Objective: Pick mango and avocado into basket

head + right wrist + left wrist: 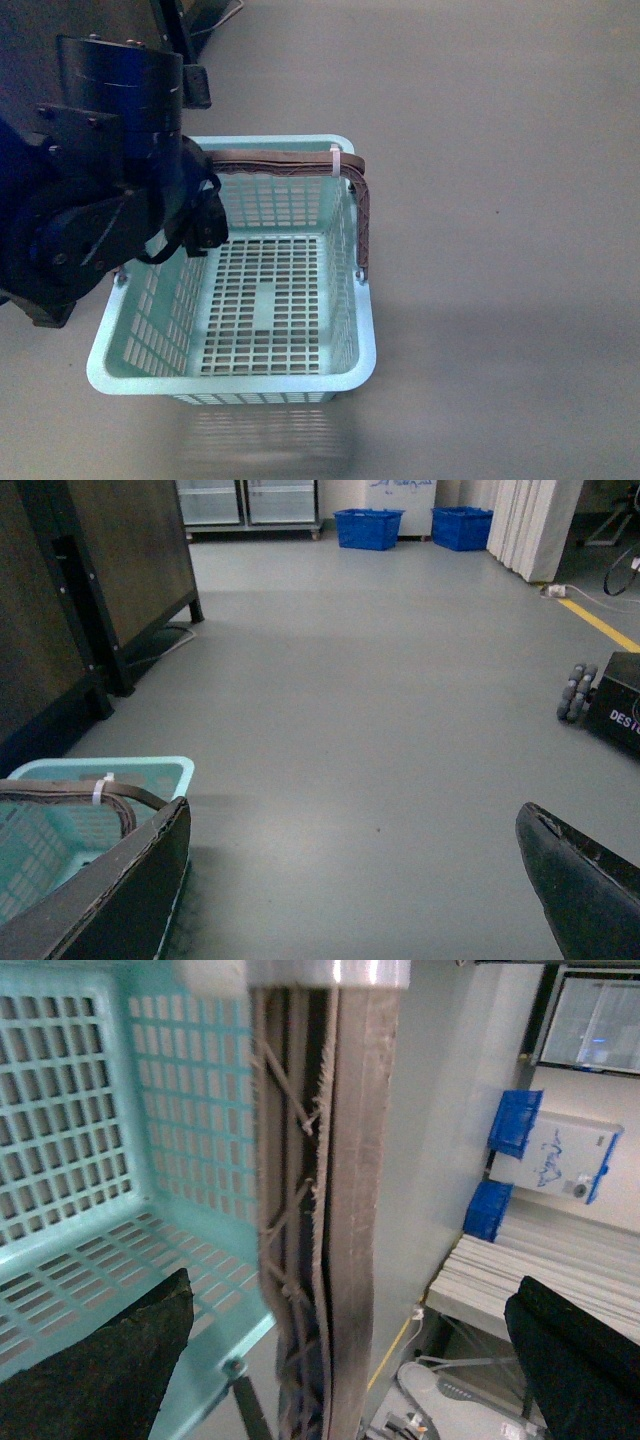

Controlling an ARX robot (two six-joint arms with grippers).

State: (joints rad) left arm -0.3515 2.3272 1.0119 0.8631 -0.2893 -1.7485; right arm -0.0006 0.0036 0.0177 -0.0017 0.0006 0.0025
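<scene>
One light teal slotted plastic basket point(240, 384) on grey floor point(500, 200). Brown-grey swing handles point(290, 160) pressed together, one white band point(336, 160) showing. Two pincers: left pincer point(350, 1290) released, straddling handles; right pincer point(355, 815) released, beside basket.

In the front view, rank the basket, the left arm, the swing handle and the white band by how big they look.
1. The basket and the left arm: about alike. The arm is nearer the camera, so they are left unranked.
2. The swing handle.
3. The white band.
</scene>
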